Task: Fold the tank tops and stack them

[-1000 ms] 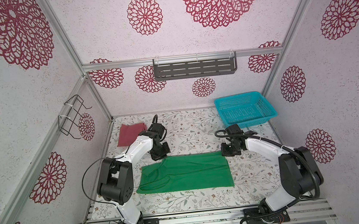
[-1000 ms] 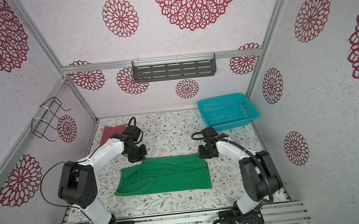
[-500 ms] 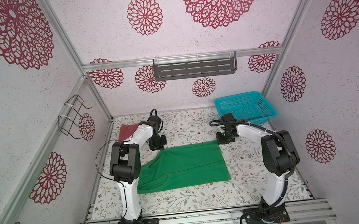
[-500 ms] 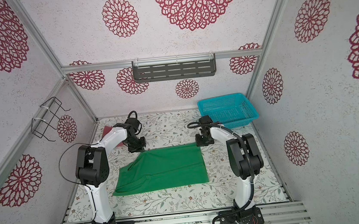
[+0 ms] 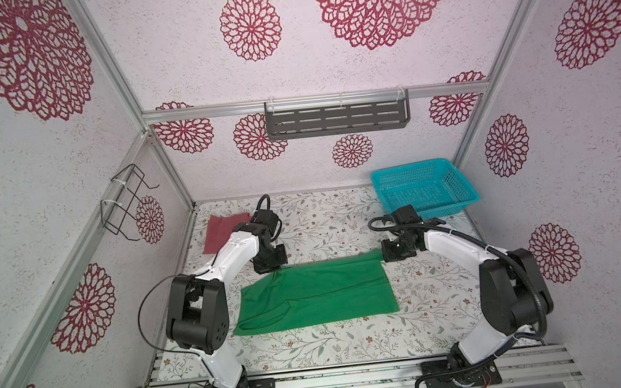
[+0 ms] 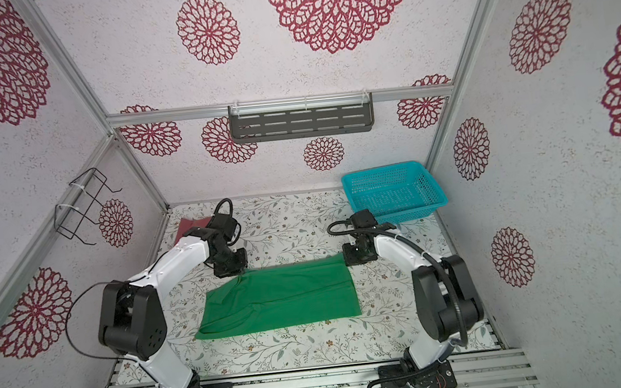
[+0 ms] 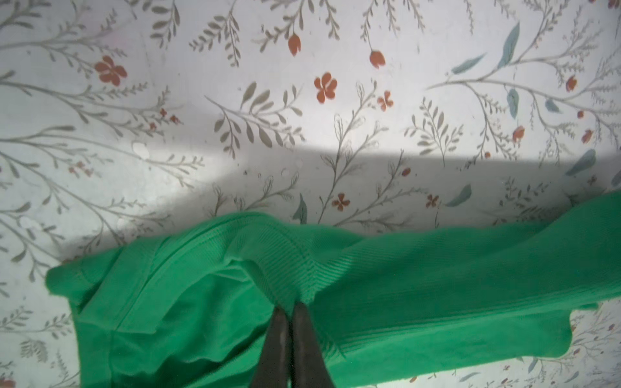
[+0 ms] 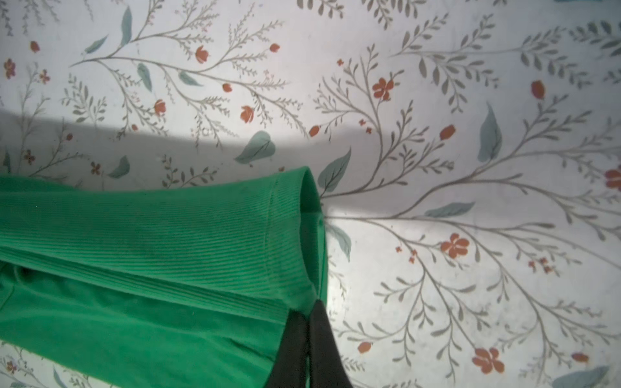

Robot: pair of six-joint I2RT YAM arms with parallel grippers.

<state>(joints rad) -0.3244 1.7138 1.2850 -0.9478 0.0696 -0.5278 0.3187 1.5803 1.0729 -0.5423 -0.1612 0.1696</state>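
Observation:
The green tank top [image 5: 318,295] [image 6: 280,299] lies spread across the middle of the table in both top views. My left gripper [image 5: 269,270] [image 7: 290,304] is shut on its far left corner, with ribbed cloth bunched at the fingertips. Pinching the hem at the far right corner, my right gripper [image 5: 389,257] [image 8: 307,307] is also shut. The far edge is lifted slightly between the two grippers. The pink-red tank top [image 5: 221,232] [image 6: 187,226] lies folded at the back left corner, partly hidden behind the left arm.
A turquoise mesh basket [image 5: 423,188] [image 6: 392,191] stands at the back right, just behind the right arm. The floral table [image 5: 323,221] shows between the grippers and the back wall. A wire rack hangs on the left wall, and a grey shelf on the back wall.
Both grippers carried the green top's far edge toward the back of the table, then drew it a little nearer again. Both arms changed pose, and the cloth now lies slightly wider front to back.

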